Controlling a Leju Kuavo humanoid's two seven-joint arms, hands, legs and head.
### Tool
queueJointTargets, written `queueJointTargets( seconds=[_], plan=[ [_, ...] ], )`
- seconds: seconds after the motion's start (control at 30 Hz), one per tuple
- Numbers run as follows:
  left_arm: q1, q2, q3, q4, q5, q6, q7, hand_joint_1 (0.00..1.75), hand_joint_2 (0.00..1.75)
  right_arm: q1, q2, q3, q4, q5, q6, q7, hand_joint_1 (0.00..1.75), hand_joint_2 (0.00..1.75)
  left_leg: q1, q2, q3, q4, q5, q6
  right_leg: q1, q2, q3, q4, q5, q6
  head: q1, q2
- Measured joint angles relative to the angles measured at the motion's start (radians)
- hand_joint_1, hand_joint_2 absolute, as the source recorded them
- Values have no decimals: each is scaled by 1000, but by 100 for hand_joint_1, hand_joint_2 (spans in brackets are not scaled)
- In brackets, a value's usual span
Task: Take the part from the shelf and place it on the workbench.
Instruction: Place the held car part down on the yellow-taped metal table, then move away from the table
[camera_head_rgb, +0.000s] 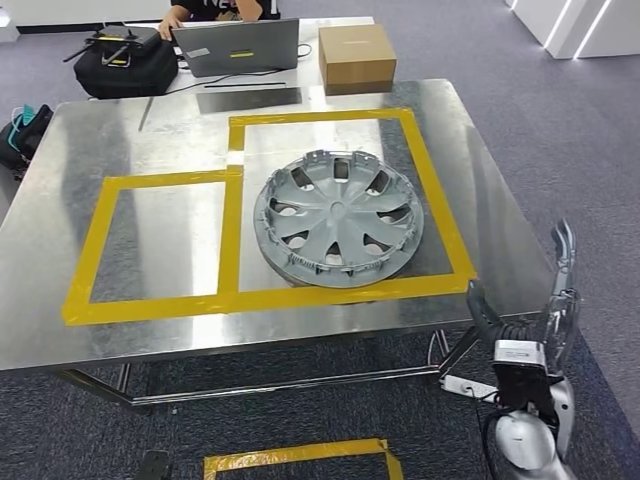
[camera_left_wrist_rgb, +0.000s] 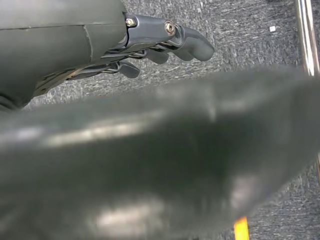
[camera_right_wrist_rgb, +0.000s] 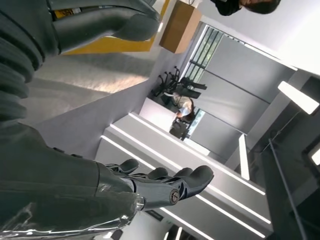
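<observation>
Left wrist view largely blocked by a blurred dark mass close to the lens; left robot hand (camera_left_wrist_rgb: 166, 42) seen above grey carpet, fingers extended, grasping nothing. Person at the far edge cut off by the frame, one hand (camera_head_rgb: 170, 22) visible beside one laptop (camera_head_rgb: 238, 46). One wheel cover (camera_head_rgb: 339, 217), round, no long axis, lying flat on the steel counter (camera_head_rgb: 90, 150) with inner ribbed side and clip ring facing up, inside the right-hand of two yellow tape rectangles (camera_head_rgb: 230, 240). Right robot hand (camera_head_rgb: 555, 290) off the counter's near right corner, fingers spread upward, released, clear of the wheel cover. One cardboard box (camera_head_rgb: 357, 57) and one black bag (camera_head_rgb: 124, 60) beyond the counter.
</observation>
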Motion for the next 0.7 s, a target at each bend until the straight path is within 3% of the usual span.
queueJointTargets(
  seconds=[0.13, 0.2, 0.3, 0.33, 0.37, 0.4, 0.47, 0.53, 0.63, 0.7],
  plan=[
    [0, -1, 5, 0, 0, 1, 0, 0, 0, 39, 7, -28, -18, -12, 8, -7, 0, 175, -5, 0, 2, -4, -1, 10, -7, 0, 3, -5, -1, 10, 0, 0],
    [-1, -4, 7, 0, 0, 1, -1, 0, 0, 50, 10, -38, -23, -14, 10, -13, 0, 175, -1, 2, 8, -16, 3, 19, -6, 0, -7, 20, -18, 15, 1, 0],
    [-3, -7, 9, 0, 0, 3, -2, 0, 0, 63, 15, -47, -24, -20, 12, -20, 0, 175, 3, 4, 13, -23, 3, 26, -5, 0, -97, 194, -103, 17, 2, 0],
    [-3, -7, 11, 0, 0, 3, -2, 0, 0, 68, 16, -49, -24, -21, 13, -21, 0, 175, 3, 4, 13, -23, 3, 26, -5, 0, -133, 255, -122, 18, 2, 0],
    [-3, -8, 12, 0, 0, 4, -2, 0, 0, 71, 16, -52, -24, -22, 14, -21, 0, 175, 3, 3, 13, -23, 2, 26, -5, 0, -155, 286, -121, 18, 2, 0],
    [-3, -10, 13, 0, 0, 4, -2, 0, 0, 74, 16, -54, -24, -22, 14, -21, 0, 175, 4, 3, 14, -22, 1, 24, -6, 0, -161, 280, -100, 19, 2, 0],
    [-3, -12, 14, 0, 0, 5, -2, 0, 0, 75, 18, -56, -24, -22, 16, -21, 0, 175, 6, 1, 19, -20, -2, 16, -9, -1, -116, 162, -19, 21, 3, 0],
    [-4, -12, 15, 1, 0, 7, -2, 0, 0, 75, 20, -57, -24, -23, 17, -21, 0, 175, 3, -1, 20, -15, -4, 2, -11, 3, -70, 56, 31, 19, 2, 0],
    [-3, -11, 15, 2, 0, 10, -2, 0, 0, 78, 23, -60, -24, -26, 17, -21, 0, 175, 1, -4, 17, -16, 3, -17, -8, 9, -63, 37, 41, -5, -4, 0],
    [-3, -12, 15, 2, 0, 12, -2, 0, 0, 79, 24, -63, -24, -28, 17, -21, 0, 175, 4, -2, 12, -5, -9, -27, -9, 8, -65, 35, 47, -19, -6, 0]
  ],
)
